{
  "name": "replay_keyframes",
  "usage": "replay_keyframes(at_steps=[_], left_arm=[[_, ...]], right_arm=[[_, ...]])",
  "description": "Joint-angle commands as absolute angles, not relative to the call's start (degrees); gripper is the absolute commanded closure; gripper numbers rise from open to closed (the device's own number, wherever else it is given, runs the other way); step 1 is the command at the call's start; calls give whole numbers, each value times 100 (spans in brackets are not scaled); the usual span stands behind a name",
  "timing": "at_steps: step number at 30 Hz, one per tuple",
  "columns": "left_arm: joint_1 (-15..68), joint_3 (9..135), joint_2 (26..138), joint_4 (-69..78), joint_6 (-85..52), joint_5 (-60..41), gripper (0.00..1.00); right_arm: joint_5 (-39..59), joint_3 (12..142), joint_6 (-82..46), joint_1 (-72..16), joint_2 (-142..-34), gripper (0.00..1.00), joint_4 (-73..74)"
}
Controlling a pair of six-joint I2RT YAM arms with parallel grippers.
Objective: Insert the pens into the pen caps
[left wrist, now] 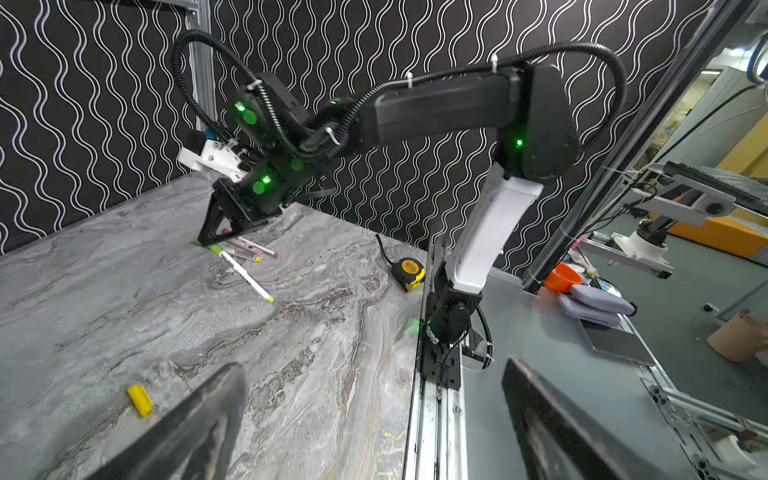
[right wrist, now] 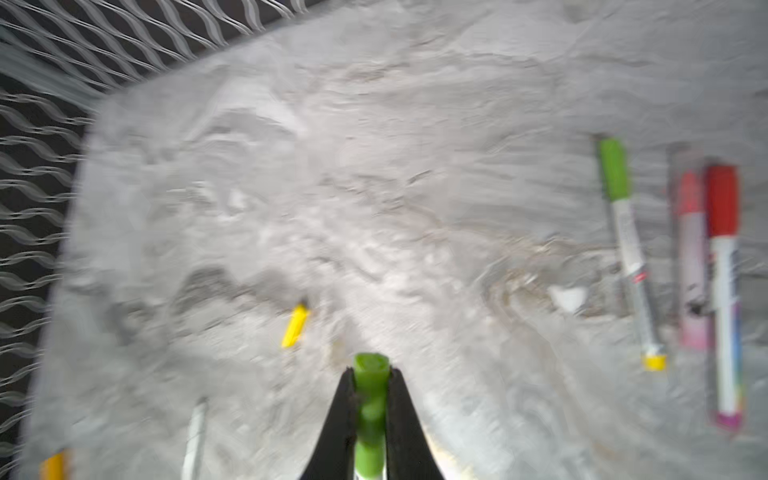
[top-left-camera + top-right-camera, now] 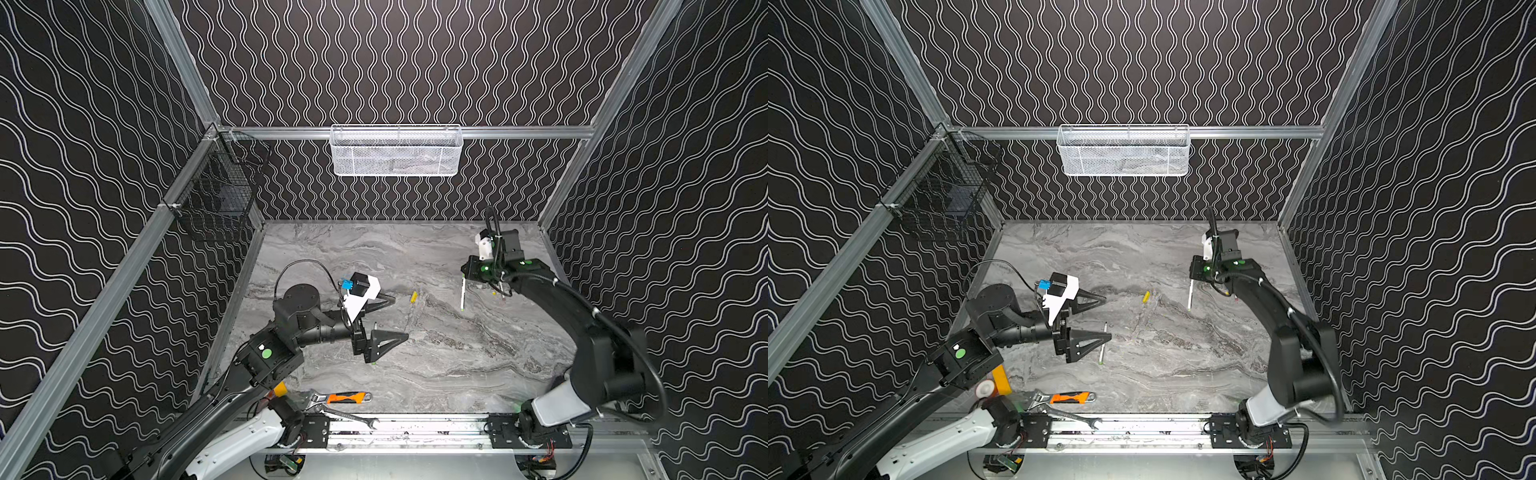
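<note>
My right gripper (image 2: 371, 370) is shut on a lime green pen cap (image 2: 370, 399). A white pen (image 1: 245, 276) with a green end tip sticks out of that cap and slants down toward the table; it shows in both top views (image 3: 463, 296) (image 3: 1190, 296). My left gripper (image 3: 1106, 318) hangs open over the table's left middle, empty. Just under its lower finger lies another white pen (image 3: 1103, 345). A loose yellow pen cap (image 3: 413, 296) (image 1: 140, 400) lies between the two grippers. Three capped pens (image 2: 627, 249) (image 2: 723, 291) lie side by side beside the right gripper, one with a green cap and two with red.
An orange-handled wrench (image 3: 347, 397) and a steel spanner (image 3: 353, 417) lie at the front edge by the rail. A yellow tape measure (image 1: 409, 270) sits near the right arm's base. A white mesh basket (image 3: 395, 151) hangs on the back wall, a black wire basket (image 3: 216, 199) on the left wall.
</note>
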State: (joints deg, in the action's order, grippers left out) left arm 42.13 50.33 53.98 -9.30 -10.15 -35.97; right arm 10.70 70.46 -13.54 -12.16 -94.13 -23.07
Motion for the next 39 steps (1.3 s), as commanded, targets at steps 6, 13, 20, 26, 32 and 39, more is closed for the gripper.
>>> replay_keyframes(at_steps=[6, 13, 20, 26, 32, 39], left_arm=[[4203, 5107, 5254, -1722, -598, -3678, 1], [4201, 5081, 5263, -1755, -565, -3676, 2], [4203, 5062, 5268, -1697, -545, -3678, 1], [4201, 5080, 5405, -1615, -562, -3762, 1], [4201, 5091, 5365, -1749, -598, -3357, 1], [4203, 5068, 5141, -2515, -811, -1539, 1]], right_arm=[[-678, 8931, -82, -1171, -11355, 95, -3681], [-1485, 9968, 272, -1086, -12583, 91, -4066], [-1813, 10355, 285, -898, -13015, 82, -4141], [-1753, 10353, 244, -901, -12692, 56, -4131], [-882, 9685, -31, -974, -11803, 44, -3924], [1078, 7657, -606, -1762, -10053, 37, -2902]])
